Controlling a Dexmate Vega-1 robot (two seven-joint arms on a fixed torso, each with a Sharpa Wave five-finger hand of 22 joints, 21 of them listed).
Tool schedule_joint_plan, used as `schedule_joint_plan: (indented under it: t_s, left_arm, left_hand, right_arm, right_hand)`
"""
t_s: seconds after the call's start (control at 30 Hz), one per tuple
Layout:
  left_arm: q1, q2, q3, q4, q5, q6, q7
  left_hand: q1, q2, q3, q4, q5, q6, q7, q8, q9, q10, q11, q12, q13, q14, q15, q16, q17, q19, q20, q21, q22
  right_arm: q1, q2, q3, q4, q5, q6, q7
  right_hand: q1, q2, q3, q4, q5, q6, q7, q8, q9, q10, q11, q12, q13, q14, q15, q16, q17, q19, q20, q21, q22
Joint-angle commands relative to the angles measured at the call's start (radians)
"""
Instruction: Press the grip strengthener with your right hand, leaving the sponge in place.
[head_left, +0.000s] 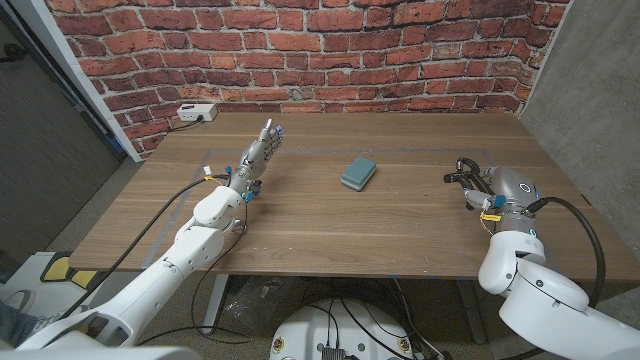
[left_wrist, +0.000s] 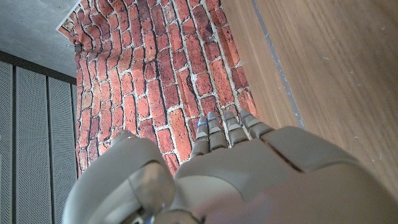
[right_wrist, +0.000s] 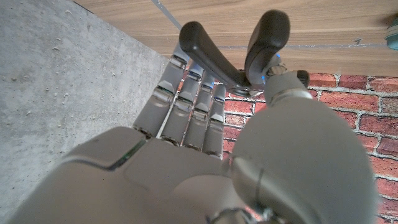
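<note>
My right hand (head_left: 483, 193) is held at about four o'clock above the tabletop (head_left: 330, 230), fingers wrapped round the grip strengthener (right_wrist: 236, 53); the right wrist view shows its two black handles standing apart above my fingers (right_wrist: 186, 99), so I judge the squeeze is not yet made. My left hand (head_left: 255, 160) stands at about ten o'clock, fingers straight and apart, holding nothing.

The risk, as I see it, is the handles twisting or slipping out as I squeeze, since my thumb seems to meet one handle near its end; an uneven press could flip the tool onto the wood.

The sponge (head_left: 357, 172) lies near the middle, well apart at nine o'clock from my right hand, safe unless I swing inward. The right edge is near; more open wood lies toward the centre.
</note>
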Motion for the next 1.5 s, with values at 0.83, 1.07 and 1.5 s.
schedule_joint_plan:
  t_s: [0.83, 1.07, 1.5]
  left_arm:
    - [0.005, 0.010, -0.003, -0.009, -0.005, 0.002, -0.009]
    - [0.005, 0.011, -0.006, -0.011, -0.004, -0.005, -0.012]
    - [0.022, 0.028, -0.012, -0.052, 0.004, 0.010, 0.012]
  left_hand:
    - [0.009, 0.001, -0.014, 0.002, -0.002, 0.008, -0.003, -0.001, 0.005, 0.004, -0.002, -0.002, 0.006, 0.004, 0.002, -0.002, 0.006, -0.004, 0.009, 0.000, 0.004]
    - [0.009, 0.001, -0.015, 0.002, -0.002, 0.008, -0.003, -0.001, 0.005, 0.003, -0.001, -0.002, 0.006, 0.003, 0.002, -0.002, 0.006, -0.005, 0.009, 0.000, 0.004]
    - [0.010, 0.002, -0.017, 0.003, -0.003, 0.008, -0.004, -0.002, 0.005, 0.003, -0.001, -0.002, 0.006, 0.003, 0.002, -0.002, 0.006, -0.005, 0.009, 0.000, 0.004]
  right_arm:
    - [0.001, 0.022, -0.032, 0.015, -0.024, 0.012, -0.051]
    - [-0.002, 0.027, -0.041, 0.013, -0.038, 0.009, -0.066]
    - [-0.029, 0.040, -0.017, 0.025, -0.050, 0.048, -0.080]
  right_hand:
    - [0.307, 0.151, -0.052, 0.005, -0.001, 0.084, -0.007, 0.014, 0.013, 0.088, -0.004, 0.011, 0.009, 0.174, -0.172, 0.036, 0.034, 0.104, -0.129, 0.128, 0.043]
    - [0.309, 0.155, -0.056, 0.007, 0.000, 0.085, -0.010, 0.013, 0.014, 0.088, -0.005, 0.009, 0.009, 0.175, -0.171, 0.033, 0.032, 0.102, -0.128, 0.134, 0.045]
    - [0.311, 0.160, -0.062, 0.011, 0.002, 0.086, -0.012, 0.010, 0.015, 0.088, -0.007, 0.006, 0.009, 0.175, -0.169, 0.028, 0.030, 0.096, -0.128, 0.143, 0.047]
